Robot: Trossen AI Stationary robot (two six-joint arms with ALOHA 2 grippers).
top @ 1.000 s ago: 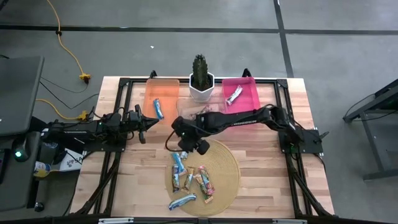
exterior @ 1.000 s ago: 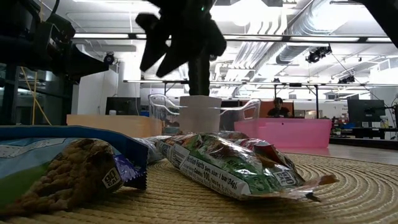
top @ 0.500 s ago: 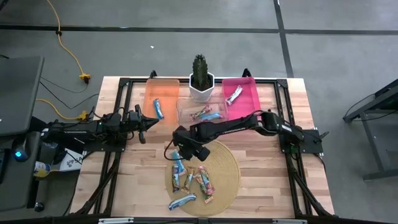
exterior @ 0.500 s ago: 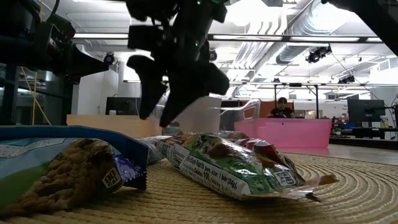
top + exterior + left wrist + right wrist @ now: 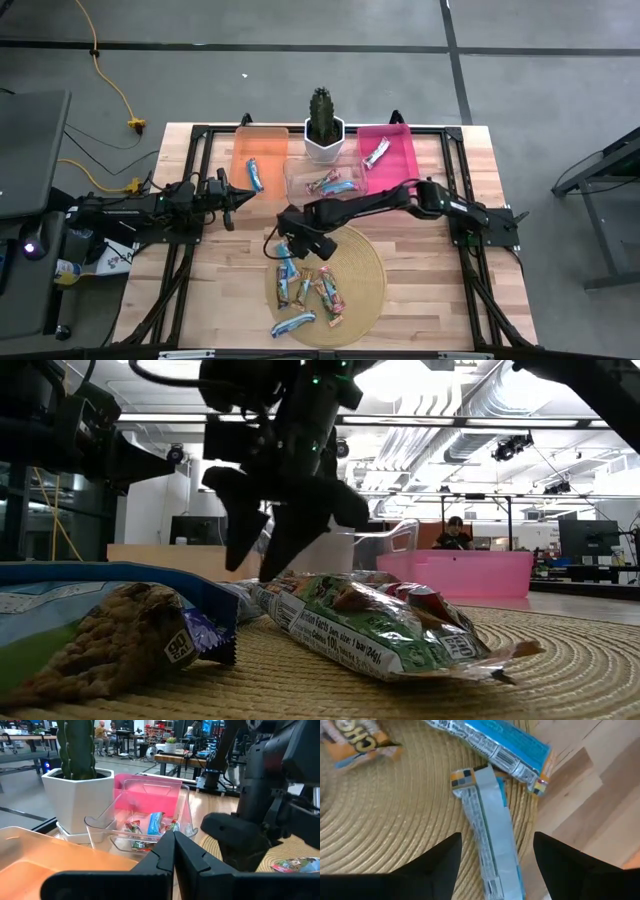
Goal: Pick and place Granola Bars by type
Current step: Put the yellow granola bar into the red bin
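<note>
Right gripper (image 5: 291, 243) is over the far-left edge of the round woven mat (image 5: 365, 280), fingers spread wide, nothing held. In its wrist view the two fingers (image 5: 434, 865) straddle a silver-blue bar (image 5: 490, 827) lying on the mat, with a second blue bar (image 5: 490, 742) just beyond it at the mat's edge. The low view shows the gripper (image 5: 285, 520) hanging just above the bars, fingertips not clearly touching any.

Most granola bars (image 5: 312, 292) sit loose on the left half of the mat; one blue-white bar (image 5: 293, 324) lies at its front edge. Behind the mat: the orange bin (image 5: 260, 150) has one blue bar (image 5: 256, 176), the clear bin (image 5: 322, 178) has a few, and the pink bin (image 5: 388, 150) has one pale bar (image 5: 376, 153). The cactus pot (image 5: 323, 135) stands between the orange and pink bins.

Left gripper (image 5: 232, 200) is parked left of the mat near the orange bin, fingers pressed together, empty.
</note>
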